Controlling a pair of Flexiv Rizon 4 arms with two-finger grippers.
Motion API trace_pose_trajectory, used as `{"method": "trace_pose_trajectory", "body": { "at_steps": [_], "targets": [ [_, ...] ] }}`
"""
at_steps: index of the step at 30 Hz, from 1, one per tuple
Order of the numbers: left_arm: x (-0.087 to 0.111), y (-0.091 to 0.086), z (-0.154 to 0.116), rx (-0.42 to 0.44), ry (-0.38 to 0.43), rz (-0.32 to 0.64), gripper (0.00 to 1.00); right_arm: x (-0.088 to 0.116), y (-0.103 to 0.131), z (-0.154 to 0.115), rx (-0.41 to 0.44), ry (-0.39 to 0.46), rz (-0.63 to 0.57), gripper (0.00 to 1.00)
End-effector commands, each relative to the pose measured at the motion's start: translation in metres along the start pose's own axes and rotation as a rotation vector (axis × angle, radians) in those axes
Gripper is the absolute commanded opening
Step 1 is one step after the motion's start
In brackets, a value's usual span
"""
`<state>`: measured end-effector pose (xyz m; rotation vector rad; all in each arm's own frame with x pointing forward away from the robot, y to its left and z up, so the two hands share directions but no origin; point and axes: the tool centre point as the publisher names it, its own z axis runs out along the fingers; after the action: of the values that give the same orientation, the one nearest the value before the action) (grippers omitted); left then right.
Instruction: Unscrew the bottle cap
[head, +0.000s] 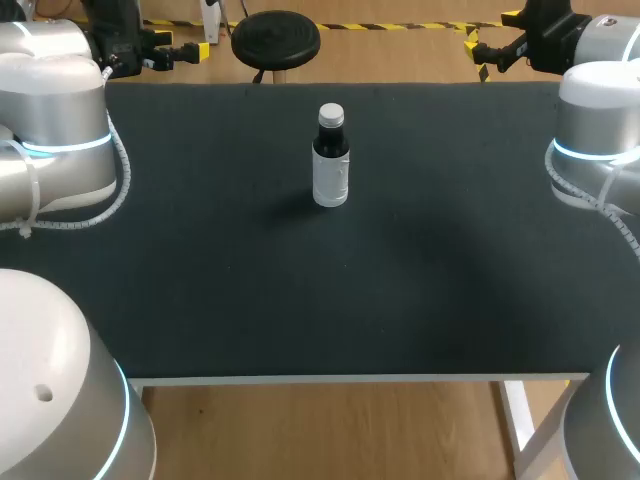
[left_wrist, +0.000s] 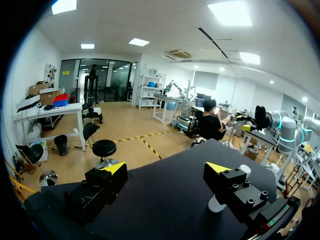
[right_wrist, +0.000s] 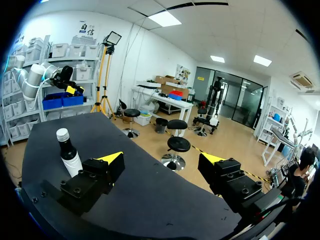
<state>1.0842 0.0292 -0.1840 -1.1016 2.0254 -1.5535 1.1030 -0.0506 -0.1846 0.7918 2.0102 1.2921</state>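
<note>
Bottle (head: 331, 165) upright on the table (head: 300, 300), far half, white cap (head: 331, 113) on. My left gripper (left_wrist: 167, 169) and right gripper (right_wrist: 162, 159) both spread wide, holding nothing, well apart from the bottle

The bottle (head: 331, 160) stands upright on the table (head: 300, 300), at 12 o'clock from its middle and short of the far edge, with the cap (head: 331, 114) on top. The left gripper (head: 180, 50) hangs at the bottle's 10 o'clock, by the far edge. The right gripper (head: 490, 38) hangs at its 2 o'clock. Both are well apart from the bottle.
</note>
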Motion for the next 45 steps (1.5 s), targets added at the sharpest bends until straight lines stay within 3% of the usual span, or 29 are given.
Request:
{"method": "trace_pose_trajectory", "body": {
  "at_steps": [1, 14, 27, 33, 45],
  "targets": [
    [0.000, 0.000, 0.000, -0.002, 0.001, -0.001, 1.00, 0.000, 0.000, 0.000, 0.001, 0.000, 0.000, 1.00],
    [0.001, 0.000, 0.000, -0.004, 0.006, 0.007, 1.00, 0.000, 0.000, 0.000, 0.001, 0.000, 0.000, 1.00],
    [0.019, 0.011, 0.004, 0.030, 0.248, 0.156, 1.00, 0.000, 0.000, 0.000, 0.001, 0.000, 0.000, 1.00],
    [0.036, 0.025, 0.002, 0.048, 0.366, 0.229, 1.00, 0.000, 0.000, 0.000, 0.001, 0.000, 0.000, 1.00],
    [0.062, 0.054, -0.005, 0.089, 0.568, 0.281, 1.00, 0.000, 0.000, 0.000, 0.001, 0.000, 0.000, 1.00]
  ]
}}
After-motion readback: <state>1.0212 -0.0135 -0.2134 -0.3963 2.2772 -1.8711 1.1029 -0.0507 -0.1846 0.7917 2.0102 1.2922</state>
